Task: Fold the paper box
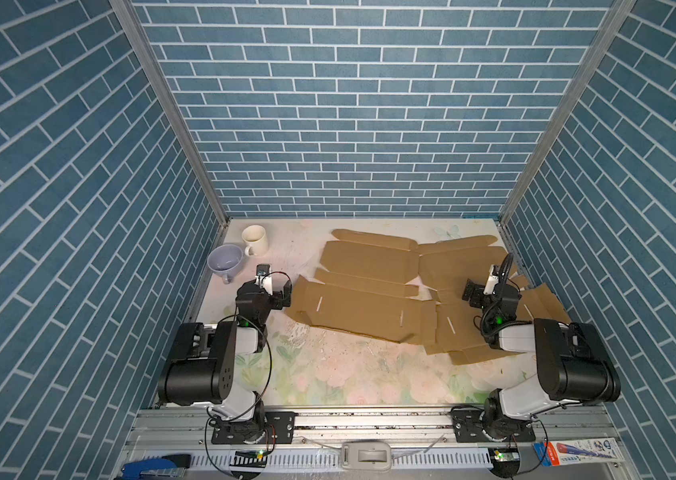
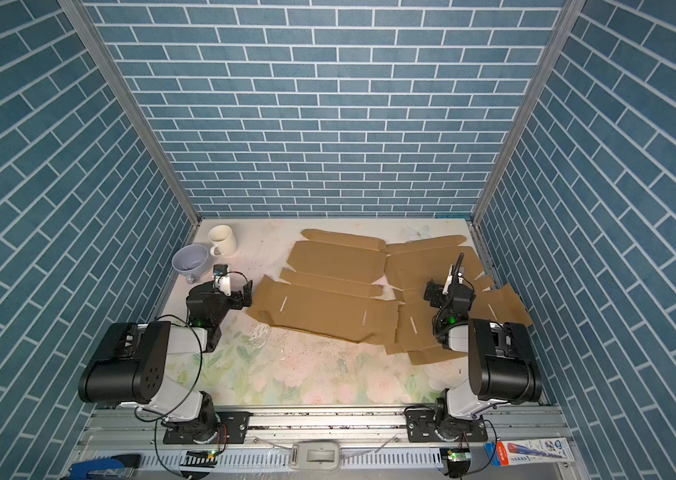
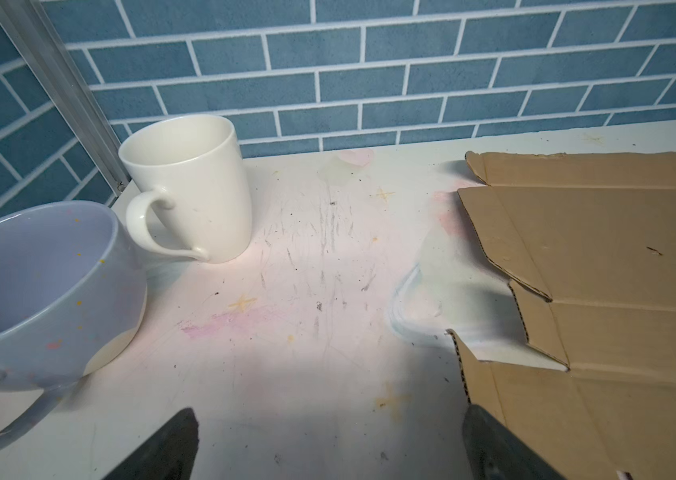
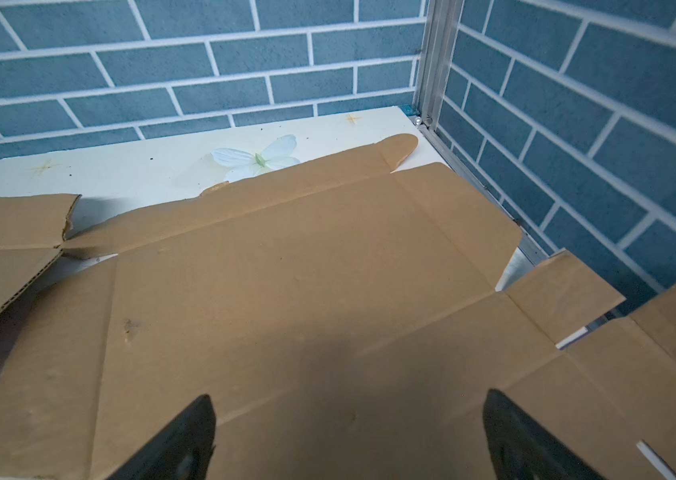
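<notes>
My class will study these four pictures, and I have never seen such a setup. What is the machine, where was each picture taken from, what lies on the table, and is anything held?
Two robot arms, left and right, stand at the near edge of a flowered table. Two pictures look down from above, nearly alike; the other two come from a camera on each arm's wrist. Unfolded brown cardboard lies on the table, with a white mug and a lilac cup in the far left corner. The left end effector and the right end effector are both open and hold nothing; the right hangs over the cardboard.
</notes>
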Controlling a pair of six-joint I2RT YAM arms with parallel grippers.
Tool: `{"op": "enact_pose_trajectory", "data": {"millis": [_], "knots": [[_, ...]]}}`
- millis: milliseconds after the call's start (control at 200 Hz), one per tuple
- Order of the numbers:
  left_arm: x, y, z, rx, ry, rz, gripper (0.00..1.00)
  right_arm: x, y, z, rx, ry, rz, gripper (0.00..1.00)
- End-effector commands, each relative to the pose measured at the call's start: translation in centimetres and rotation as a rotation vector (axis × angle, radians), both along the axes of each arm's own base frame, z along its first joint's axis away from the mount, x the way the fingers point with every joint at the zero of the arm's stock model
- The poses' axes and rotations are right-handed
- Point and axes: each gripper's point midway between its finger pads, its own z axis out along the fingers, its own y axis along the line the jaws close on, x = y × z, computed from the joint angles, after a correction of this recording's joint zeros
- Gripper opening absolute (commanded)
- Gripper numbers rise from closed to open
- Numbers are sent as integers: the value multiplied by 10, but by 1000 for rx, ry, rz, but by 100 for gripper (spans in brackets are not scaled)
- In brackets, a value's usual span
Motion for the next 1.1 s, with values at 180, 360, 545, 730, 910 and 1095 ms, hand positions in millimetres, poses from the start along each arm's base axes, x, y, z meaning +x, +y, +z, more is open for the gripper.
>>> {"op": "enact_pose_trajectory", "data": {"millis": [180, 360, 545, 730, 910, 1095], "knots": [[4, 6, 2, 17, 8, 45, 100, 3, -1, 3, -28, -5, 0, 99], [4, 7, 2, 19, 7, 49, 100, 3, -2, 2, -28, -3, 0, 99], [4, 7, 2, 18, 8, 48, 100, 3, -2, 2, -28, -3, -2, 99], [4, 7, 2, 18, 6, 50, 100, 3, -2, 2, -27, -2, 1, 99], [4, 7, 2, 19, 6, 49, 100, 3, -1, 2, -27, -5, 2, 99], [2, 13, 6, 22, -11, 90, 99, 4, 0, 7, -29, -9, 6, 99]]}}
